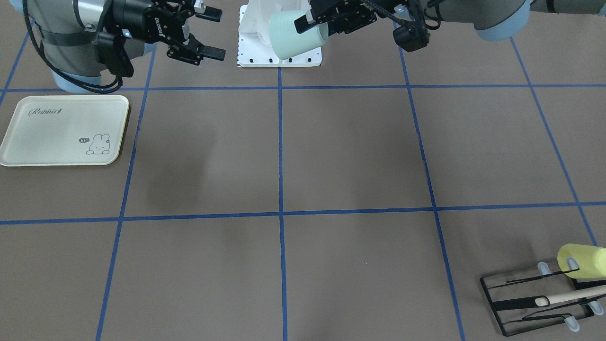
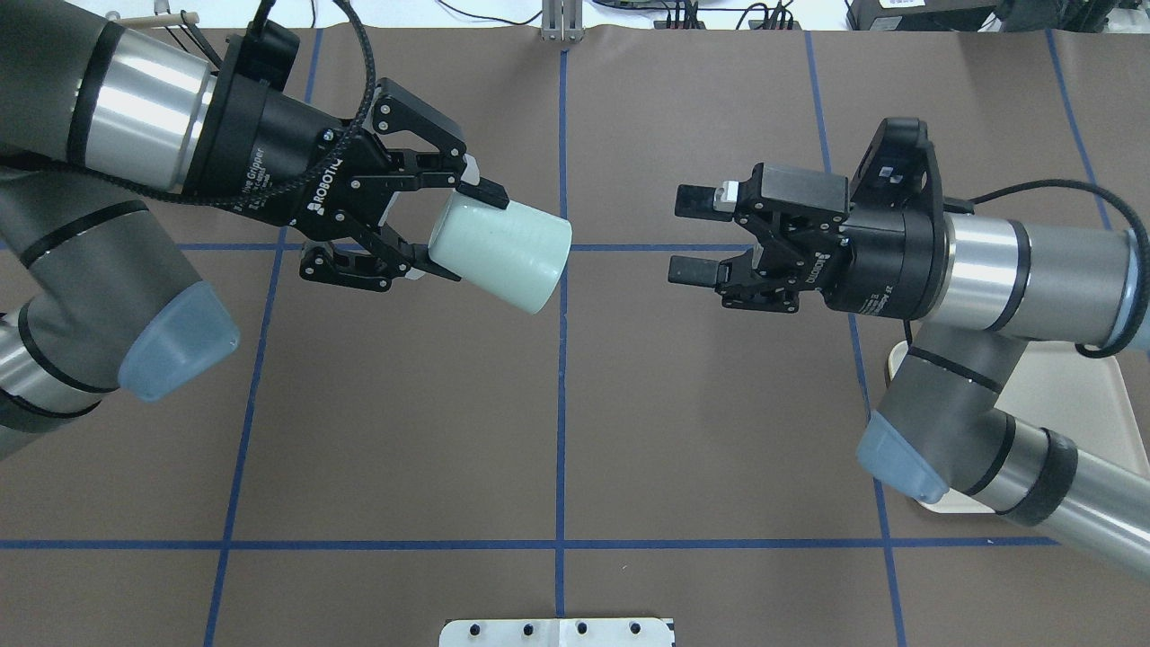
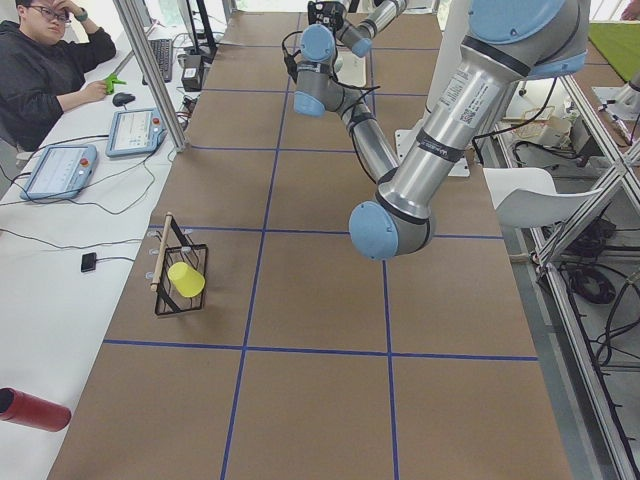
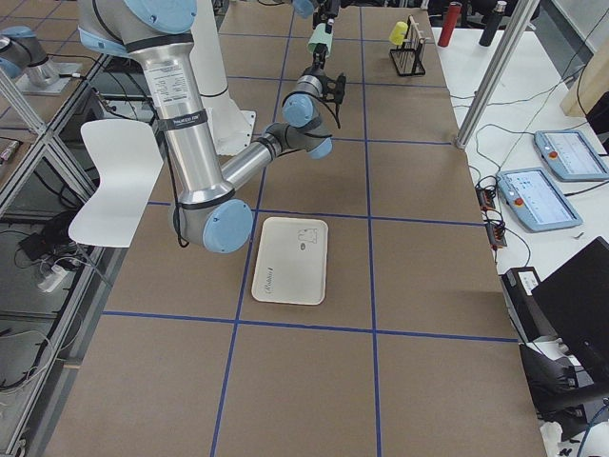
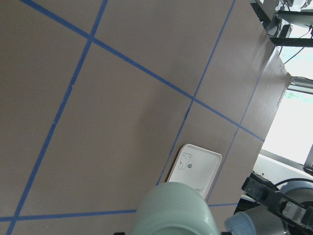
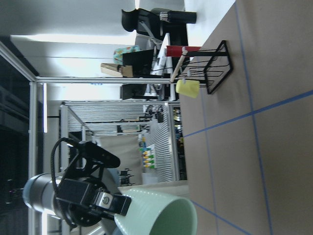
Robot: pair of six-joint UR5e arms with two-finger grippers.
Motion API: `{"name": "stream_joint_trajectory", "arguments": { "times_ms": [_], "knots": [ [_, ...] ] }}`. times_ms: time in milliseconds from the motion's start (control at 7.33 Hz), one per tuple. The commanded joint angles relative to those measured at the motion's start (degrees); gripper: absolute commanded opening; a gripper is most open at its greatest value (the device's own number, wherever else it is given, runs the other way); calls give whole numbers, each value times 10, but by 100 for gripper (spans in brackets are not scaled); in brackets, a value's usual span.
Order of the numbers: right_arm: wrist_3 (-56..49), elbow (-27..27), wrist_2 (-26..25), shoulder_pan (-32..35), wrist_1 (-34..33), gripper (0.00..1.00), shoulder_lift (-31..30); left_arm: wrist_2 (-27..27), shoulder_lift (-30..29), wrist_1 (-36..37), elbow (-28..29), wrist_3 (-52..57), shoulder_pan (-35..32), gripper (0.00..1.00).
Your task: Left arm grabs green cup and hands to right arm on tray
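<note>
A wide table [image 1: 355, 151] is covered in matte brown paper and divided into large squares by blue tape lines [image 1: 280, 156]. A white mounting plate [image 1: 251, 47] is fixed at the robot's edge. Along one side of the room a white bench is seen, where a seated operator [image 3: 45, 60] in dark clothing is working near handheld control tablets.

A black wire rack [image 1: 513, 303] is set near the table's corner on the robot's left. A pale yellow cup [image 1: 584, 260] is hung on it sideways, and a pale wooden stick [image 1: 573, 296] is laid across it. A cream tray [image 1: 57, 137], rectangular with rounded corners and a raised rim, is placed flat on the robot's right; a small rabbit drawing is printed on it.

The green cup [image 2: 503, 252], smooth mint plastic and slightly tapered, is held in the air over the table's middle, lying sideways, well apart from the tray. It is clamped at its narrow base end by the left gripper [image 2: 460, 229], mouth turned toward the right gripper [image 2: 690, 234], whose fingers are spread apart just short of the cup.
</note>
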Motion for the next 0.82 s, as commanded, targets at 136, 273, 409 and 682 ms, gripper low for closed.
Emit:
{"name": "stream_joint_trajectory", "arguments": {
  "times_ms": [136,273,409,682],
  "knots": [
    [30,-3,-60,-39,121,100,-17,56,4,-156,3,-64,0,3],
    [36,-3,-68,-39,158,100,-35,59,7,-160,4,-63,0,3],
    [36,-3,-82,-43,164,100,-36,59,7,-160,8,-63,0,3],
    [36,4,-111,-61,153,99,-26,59,7,-159,11,-63,6,3]
  ]
}}
